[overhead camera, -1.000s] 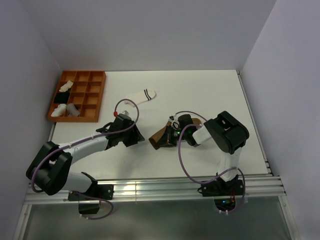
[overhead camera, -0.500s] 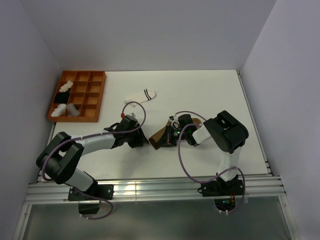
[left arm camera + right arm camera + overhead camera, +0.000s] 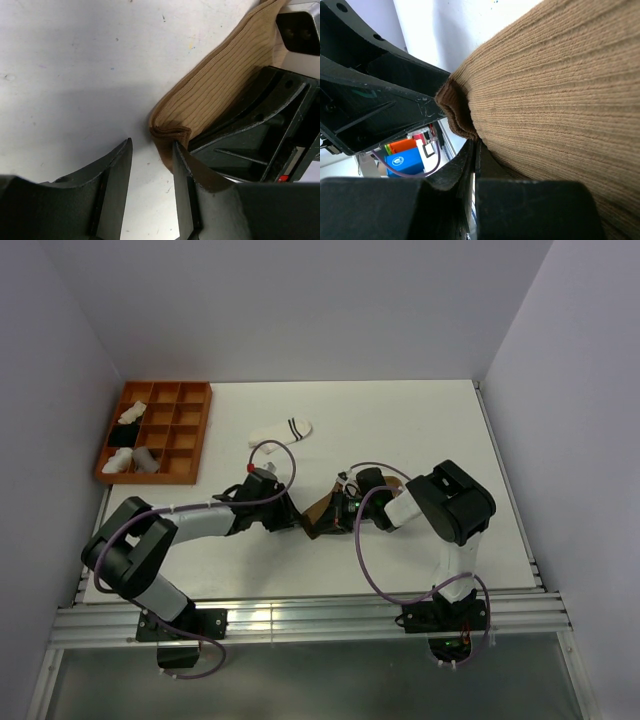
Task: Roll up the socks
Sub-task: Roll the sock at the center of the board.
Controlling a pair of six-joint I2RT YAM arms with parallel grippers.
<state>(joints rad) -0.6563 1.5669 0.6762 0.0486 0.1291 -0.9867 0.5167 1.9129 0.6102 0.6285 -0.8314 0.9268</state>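
Observation:
A tan-brown sock lies folded on the white table between my two grippers. My left gripper is at its left end. In the left wrist view the left gripper stands open over bare table, and the sock's folded brown edge touches the right fingertip. My right gripper is at the sock's left end too. In the right wrist view the right gripper is shut, with the ribbed sock lying against its tips. A short white sock with dark stripes lies farther back.
An orange compartment tray at the back left holds white bundles and a black bundle. The two grippers are very close to each other; the right one's black body fills the right side of the left wrist view. Walls enclose the table.
My left gripper has moved right, up to the tan sock's left end, and its jaws have narrowed a little. The right arm and both socks have stayed put.

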